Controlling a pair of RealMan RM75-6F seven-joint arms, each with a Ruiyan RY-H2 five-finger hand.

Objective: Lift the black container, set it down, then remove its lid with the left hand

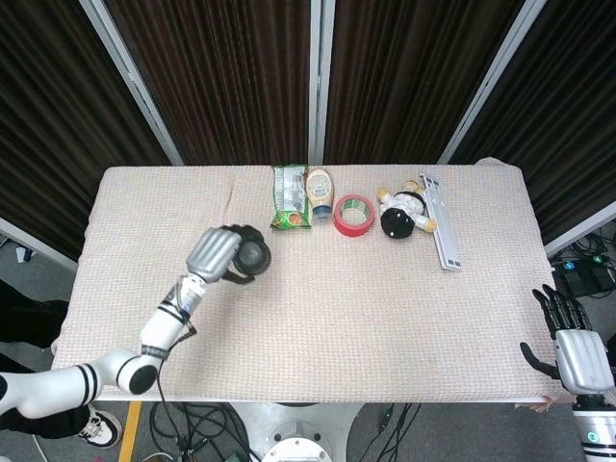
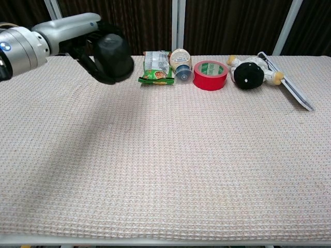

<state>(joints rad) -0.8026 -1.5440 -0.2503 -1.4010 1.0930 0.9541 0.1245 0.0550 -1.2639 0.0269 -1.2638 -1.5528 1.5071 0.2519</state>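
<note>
My left hand [image 1: 219, 254] [image 2: 85, 37] grips the black container [image 1: 252, 256] [image 2: 112, 56] and holds it in the air above the left part of the table [image 1: 366, 308]. The container is round and dark, and the fingers wrap its side, so the lid is hard to make out. My right hand [image 1: 568, 342] hangs off the table's near right corner with its fingers apart and nothing in it; the chest view does not show it.
Along the far edge lie a green snack bag [image 1: 288, 197] [image 2: 157, 68], a small bottle [image 1: 320, 191] [image 2: 180, 63], a red tape roll [image 1: 353, 214] [image 2: 210, 74], a black-and-white plush toy [image 1: 404, 214] [image 2: 250, 72] and a grey flat bar [image 1: 442, 233] [image 2: 289, 89].
</note>
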